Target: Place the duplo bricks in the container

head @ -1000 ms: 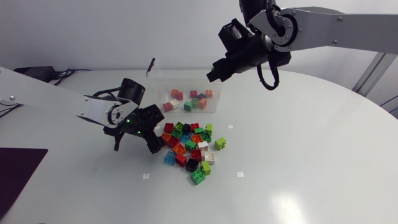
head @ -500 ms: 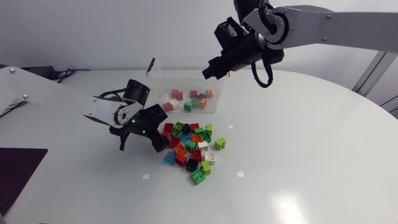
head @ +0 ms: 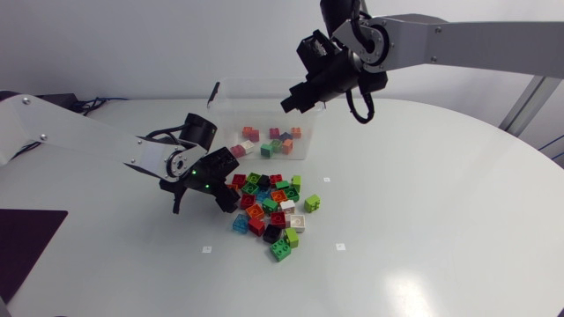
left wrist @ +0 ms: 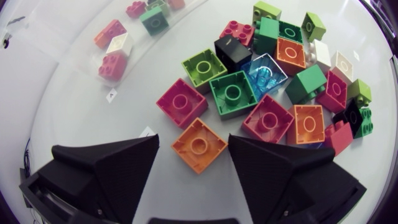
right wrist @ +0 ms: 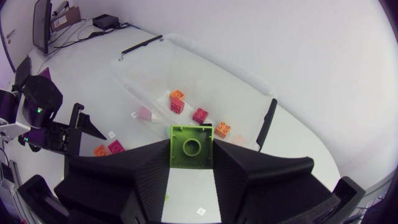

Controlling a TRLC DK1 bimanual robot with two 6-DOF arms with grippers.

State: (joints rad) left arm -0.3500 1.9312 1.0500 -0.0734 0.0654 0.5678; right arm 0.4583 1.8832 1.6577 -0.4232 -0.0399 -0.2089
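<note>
The left gripper [left wrist: 193,142] is down low on the table [head: 423,229], at the edge of the pile of bricks [head: 269,207]. Its two black fingers are spread wide. An orange brick [left wrist: 199,145] lies flat on the table right between them, with its hollow side facing up. One finger is on each side of it. One corner of the brick is very near a finger, but I cannot tell if it touches. Just ahead of the orange brick lie a pink brick [left wrist: 181,102] and a dark green brick [left wrist: 233,93]. They sit side by side. More bricks in red, blue, black, white and green crowd behind them.

The right gripper [right wrist: 191,152] is up in the air. It pinches a light green brick [right wrist: 191,146] from two sides, and the brick sits tight between the fingers. The hollow side of the brick faces the wrist camera.

The container [head: 220,114] is a clear box on the table, past the pile. From the head view, the right gripper hangs above the far side of the box. From the right wrist view, the box lies below and ahead of the held brick. A few small bricks [right wrist: 200,115] lie inside the box already, in orange, pink and red. The left gripper is near the box but not touching it.
</note>
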